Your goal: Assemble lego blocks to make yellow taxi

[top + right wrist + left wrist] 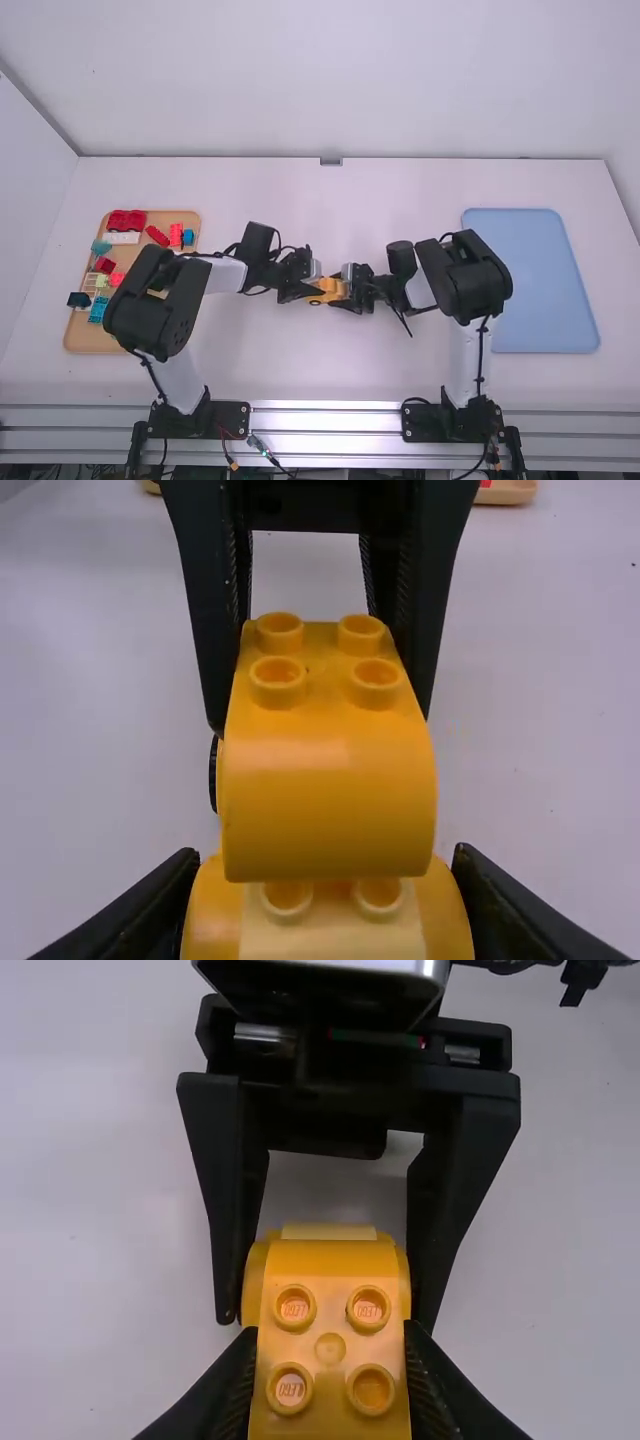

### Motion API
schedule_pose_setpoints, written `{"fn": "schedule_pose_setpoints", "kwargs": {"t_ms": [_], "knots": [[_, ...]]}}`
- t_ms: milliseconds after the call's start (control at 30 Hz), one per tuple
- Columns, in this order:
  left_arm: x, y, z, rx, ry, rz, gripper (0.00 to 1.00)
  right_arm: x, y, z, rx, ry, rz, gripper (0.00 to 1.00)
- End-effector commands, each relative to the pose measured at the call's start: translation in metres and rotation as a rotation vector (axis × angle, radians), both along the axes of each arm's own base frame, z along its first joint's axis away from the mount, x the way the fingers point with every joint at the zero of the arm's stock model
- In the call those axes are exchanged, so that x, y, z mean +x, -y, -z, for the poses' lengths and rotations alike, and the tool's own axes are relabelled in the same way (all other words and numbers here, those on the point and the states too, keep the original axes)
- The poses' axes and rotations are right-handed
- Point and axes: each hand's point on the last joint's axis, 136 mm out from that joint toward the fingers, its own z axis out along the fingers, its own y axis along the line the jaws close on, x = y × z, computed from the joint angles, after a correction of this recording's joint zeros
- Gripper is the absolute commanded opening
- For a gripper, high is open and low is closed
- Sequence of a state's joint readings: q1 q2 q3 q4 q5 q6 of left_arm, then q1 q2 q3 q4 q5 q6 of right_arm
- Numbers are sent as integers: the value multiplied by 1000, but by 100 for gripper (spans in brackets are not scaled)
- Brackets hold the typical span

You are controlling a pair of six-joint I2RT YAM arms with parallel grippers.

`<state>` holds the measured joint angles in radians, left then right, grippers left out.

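Resting in the tan tray are colourful blocks.

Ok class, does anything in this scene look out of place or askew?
One thing, perhaps: the dark block seems to jut over the tan tray's left rim, as the high view shows it. The yellow top block looks straight over its base.

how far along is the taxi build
The studded top block already looks stacked over the yellow wheeled base. Both are in hand: the left tool grips the block, the right tool the base. Probably left: pressing together, as I can't tell if the block is fully seated, then both tools releasing.
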<state>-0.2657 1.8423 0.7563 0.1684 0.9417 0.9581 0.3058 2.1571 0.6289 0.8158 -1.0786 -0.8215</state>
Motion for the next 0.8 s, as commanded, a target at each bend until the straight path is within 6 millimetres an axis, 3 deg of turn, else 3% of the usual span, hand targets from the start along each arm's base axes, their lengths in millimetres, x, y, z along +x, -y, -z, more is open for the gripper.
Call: {"fn": "schedule_pose_setpoints", "kwargs": {"t_ms": [0,767], "knots": [[-9,1,5,-13,-32,17,2,-4,2,11,-31,-35,17,53],[-9,0,11,17,-23,4,2,-10,-6,11,-34,-29,-9,51]]}}
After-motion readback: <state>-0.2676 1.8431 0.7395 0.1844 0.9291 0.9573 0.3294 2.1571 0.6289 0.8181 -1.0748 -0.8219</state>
